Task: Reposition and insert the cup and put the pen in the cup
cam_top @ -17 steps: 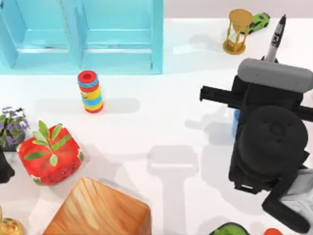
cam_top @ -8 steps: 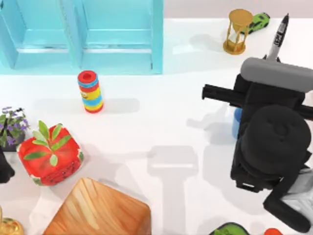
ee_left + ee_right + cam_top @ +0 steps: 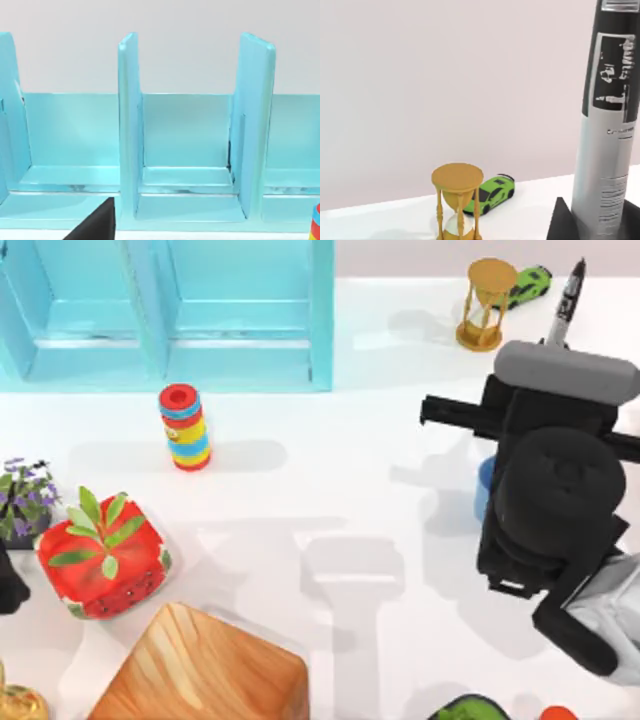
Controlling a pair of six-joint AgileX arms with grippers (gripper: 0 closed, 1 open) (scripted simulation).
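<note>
At the right of the top view, the right pincer (image 3: 548,360) grips a slim, stiff, light black marker pen (image 3: 566,302) by its lower barrel, upright above the small light-blue cylindrical cup (image 3: 485,485) on the white table (image 3: 340,490); it looks smooth and could slip.

Upright pen (image 3: 566,302) above cup (image 3: 485,488)

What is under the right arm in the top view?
A sliver of the light-blue cup peeks out at the arm's left edge on the white table. The rest of the cup is covered, so its inside cannot be seen. The pen sticks up beyond the arm.
</note>
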